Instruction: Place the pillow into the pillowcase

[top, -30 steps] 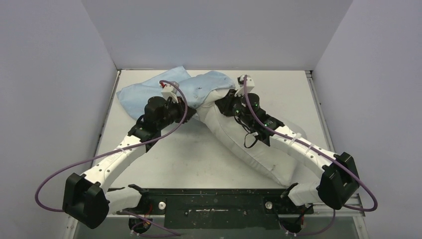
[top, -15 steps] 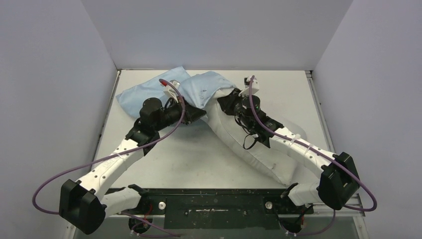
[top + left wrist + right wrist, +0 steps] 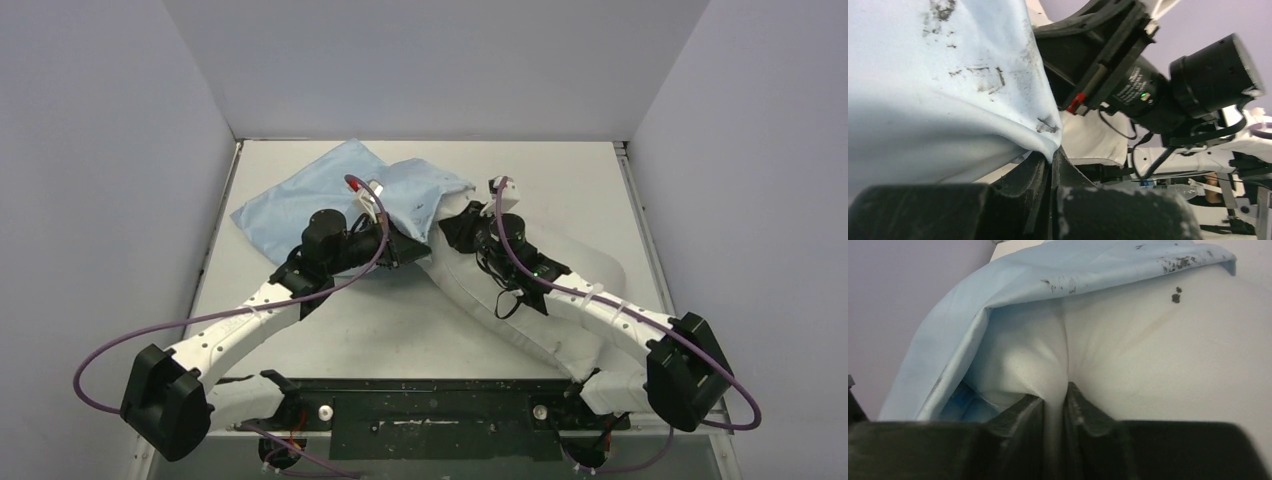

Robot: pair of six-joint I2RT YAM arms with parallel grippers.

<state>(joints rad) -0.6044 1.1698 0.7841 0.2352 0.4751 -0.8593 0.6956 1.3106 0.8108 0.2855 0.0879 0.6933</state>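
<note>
While partly inside the pillowcase [image 3: 290,205], the pillow [image 3: 465,285] in the right gripper [image 3: 1054,407].

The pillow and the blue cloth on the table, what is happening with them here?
Two robot arms are working the pillow into the pillowcase. The left gripper is shut on an edge of the pillowcase. The right gripper pinches a fold of the pillow close to the opening of the case. Only the far end of the pillow sits under the blue fabric; most of it lies outside, on the table.
</note>
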